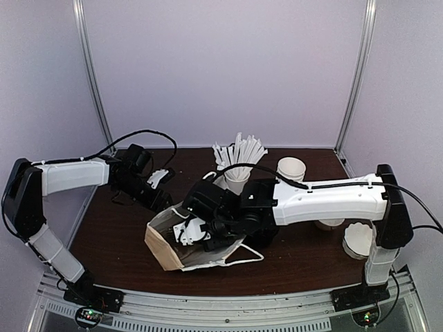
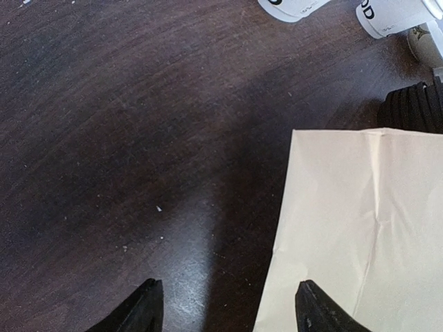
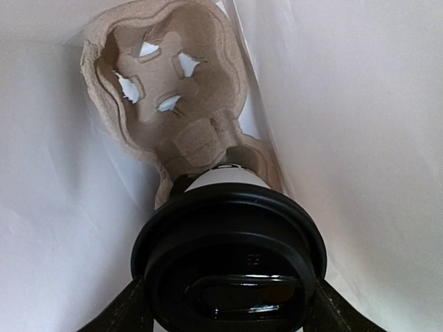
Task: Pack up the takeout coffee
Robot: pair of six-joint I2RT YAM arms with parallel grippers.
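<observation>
While right claw [image 3: 228, 315] clamps takeout coffee [image 3: 228, 242] between bag [image 3: 360, 138] walls, left claw [image 2: 228, 308] gapes empty, beside bag edge

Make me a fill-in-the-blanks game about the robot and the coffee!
1. The coffee cup wears a ____ lid.
2. The right end effector grips that cup inside a paper ____.
3. The left end effector hangs over the table with jaws ____.
Missing words: black, bag, open.

Glossy plastic lid [image 3: 228, 235] — rough pulp tray [image 3: 197, 142], matt paper bag [image 3: 360, 138]
</observation>
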